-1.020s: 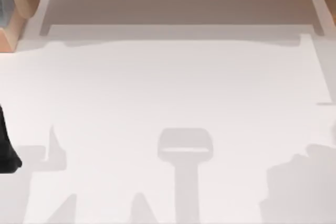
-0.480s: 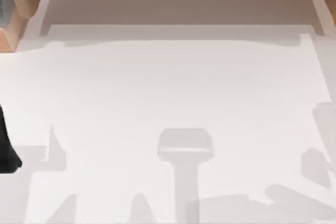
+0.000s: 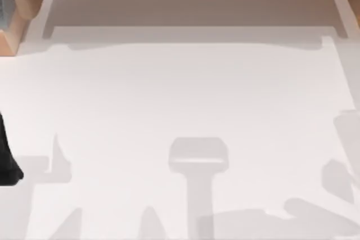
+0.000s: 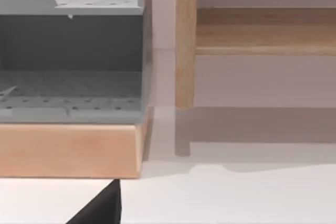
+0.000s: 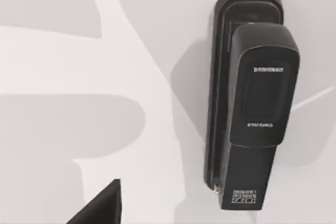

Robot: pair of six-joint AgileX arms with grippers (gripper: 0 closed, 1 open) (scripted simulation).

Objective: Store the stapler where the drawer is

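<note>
White table [image 5: 63,66] holds one black stapler [image 5: 252,103], lying flat.

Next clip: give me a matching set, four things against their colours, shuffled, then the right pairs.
Things:
1. stapler
2. table
3. perforated shelf
4. post

Colours:
A. white
B. light wood
C. black
D. grey

Pairs: 1-C, 2-A, 3-D, 4-B
</note>
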